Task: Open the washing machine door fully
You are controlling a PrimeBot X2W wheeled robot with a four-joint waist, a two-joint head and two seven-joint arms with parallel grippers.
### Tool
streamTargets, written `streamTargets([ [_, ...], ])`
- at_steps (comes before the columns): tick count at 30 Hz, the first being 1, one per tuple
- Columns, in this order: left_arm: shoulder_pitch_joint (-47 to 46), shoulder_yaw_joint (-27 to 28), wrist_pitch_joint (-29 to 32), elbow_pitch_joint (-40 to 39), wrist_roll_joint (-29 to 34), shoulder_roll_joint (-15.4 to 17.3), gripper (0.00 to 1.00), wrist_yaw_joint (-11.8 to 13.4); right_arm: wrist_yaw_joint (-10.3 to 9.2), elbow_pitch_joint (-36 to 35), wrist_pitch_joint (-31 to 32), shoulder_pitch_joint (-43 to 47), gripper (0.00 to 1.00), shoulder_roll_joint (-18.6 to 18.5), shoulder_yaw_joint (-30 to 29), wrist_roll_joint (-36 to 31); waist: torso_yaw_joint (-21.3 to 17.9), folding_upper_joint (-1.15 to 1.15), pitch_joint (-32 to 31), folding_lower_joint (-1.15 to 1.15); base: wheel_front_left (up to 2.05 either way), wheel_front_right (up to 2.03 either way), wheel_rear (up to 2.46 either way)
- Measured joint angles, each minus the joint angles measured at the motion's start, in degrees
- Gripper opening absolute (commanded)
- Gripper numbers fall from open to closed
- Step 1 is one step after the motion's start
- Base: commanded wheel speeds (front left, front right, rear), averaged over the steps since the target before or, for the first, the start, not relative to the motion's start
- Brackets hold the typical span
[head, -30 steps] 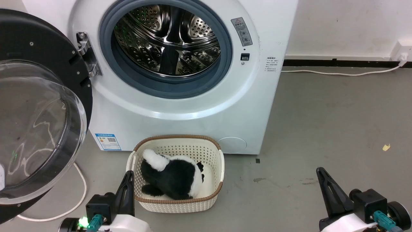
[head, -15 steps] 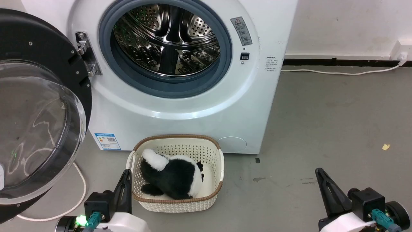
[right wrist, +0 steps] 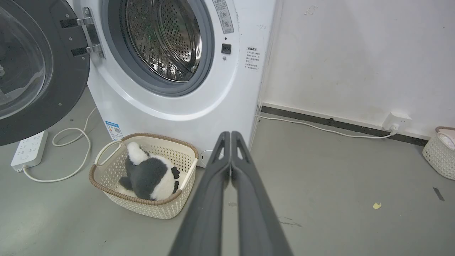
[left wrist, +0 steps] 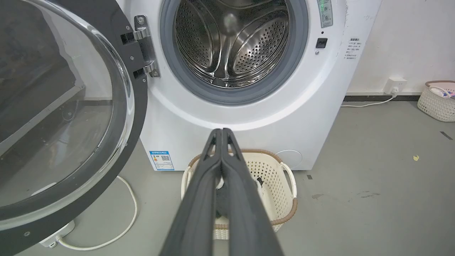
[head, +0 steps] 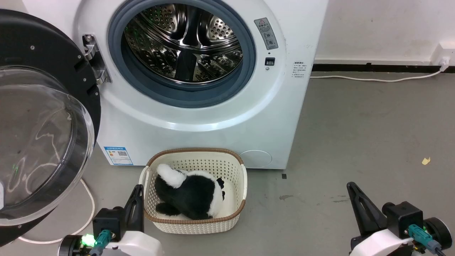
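The white washing machine (head: 199, 128) (left wrist: 249, 117) (right wrist: 199, 103) stands at the back with its steel drum (head: 185, 42) exposed. Its black round washing machine door (head: 39, 117) (left wrist: 64, 113) (right wrist: 39, 67) with a clear bulging window hangs swung wide to the left on its metal hinge (head: 94, 58). My left gripper (head: 137, 190) (left wrist: 222, 131) is shut and empty at the lower left, well clear of the door. At the lower right, my right gripper (head: 352, 186) (right wrist: 231, 134) is shut too, holding nothing.
A cream woven basket (head: 234, 177) (right wrist: 106, 193) with a black-and-white plush toy (head: 190, 193) sits on the grey floor before the machine. A white cable (head: 89, 209) and power strip (right wrist: 28, 149) lie at left. Another basket (right wrist: 439, 153) stands far right by the wall.
Both grippers have edged forward slightly, away from the bottom of the head view. The door and basket have stayed put.
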Motion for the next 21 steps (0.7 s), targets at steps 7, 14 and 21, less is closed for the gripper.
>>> streamTargets([
  [7, -0.6, 0.7, 0.6, -0.3, 0.8, -0.3, 0.0, -0.4, 0.0, -0.1, 0.9, -0.1, 0.0, 0.0, 0.1, 0.0, 0.0, 0.0, 0.1, 0.0, 0.0, 0.0, 0.0],
  [14, -0.6, 1.0, 1.4, -0.6, 1.4, -0.8, 0.0, -0.6, 0.0, -0.2, 1.7, -0.3, 0.0, 0.0, 0.2, 0.1, -0.1, 0.0, 0.1, 0.0, 0.0, 0.0, 0.0],
  [21, -0.7, 1.4, 2.1, -0.9, 2.0, -0.9, 0.0, -1.0, 0.0, -0.3, 2.5, -1.1, 0.0, 0.0, 0.3, 0.2, -0.1, 0.0, 0.2, 0.0, 0.0, 0.0, 0.0],
])
